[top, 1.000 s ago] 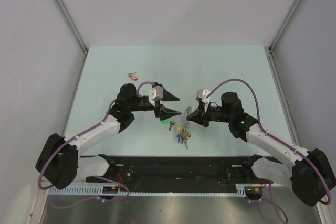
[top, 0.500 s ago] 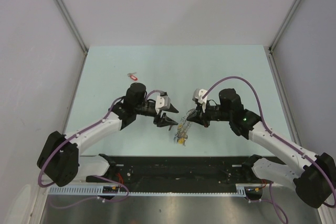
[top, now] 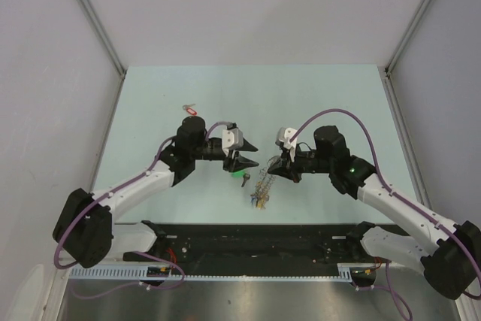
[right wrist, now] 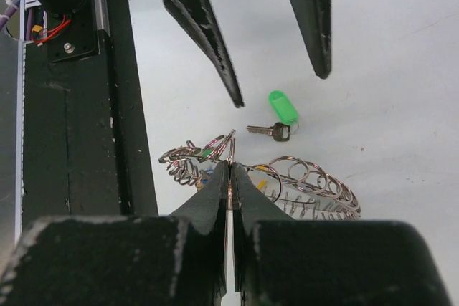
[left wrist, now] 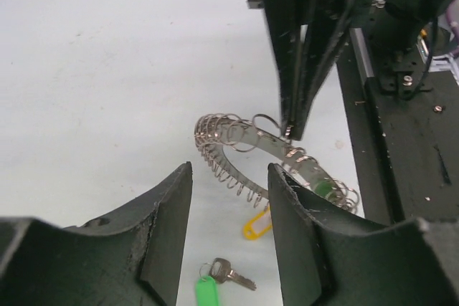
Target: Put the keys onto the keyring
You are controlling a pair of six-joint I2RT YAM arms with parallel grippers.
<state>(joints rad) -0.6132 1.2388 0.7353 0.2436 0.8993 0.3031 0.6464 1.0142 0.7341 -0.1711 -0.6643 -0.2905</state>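
1. Currently your right gripper (right wrist: 229, 171) is clenched on the keyring (right wrist: 308, 185). It pinches the band edge-on w/ the hoop tilted and small rings fanned along it. Can't tell if the low side touches the table (top: 323, 95).
2. Your left gripper (left wrist: 229, 171) is partly closed, jaws about half apart, nothing btw them.
3. Key relation: the green-tagged key (right wrist: 282, 107) lies flat on the table, just below the left jaws and just beside the keyring, on the left-arm side. Left arm is clearly nearer, and the right one is busy holding the hoop.
4. Long axis runs approx far-to-near, w/ the tag at the far end and the blade pointing to the near edge. You'd prob. want the jaws straddling across that axis at the tag, which looks thicker than the blade.
5. Surface: smooth, pale top. A thin flat key gives little to bite and may skid if you scrape.
6. Room: tight. Keyring & right fingers sit near the key, so come down steep and don't sweep toward the hoop.
7. Red-tagged key (top: 190, 110) sits well apart, far-left, behind the left arm, so leave it for later. A yellow tag (left wrist: 257, 223) hangs off the ring.
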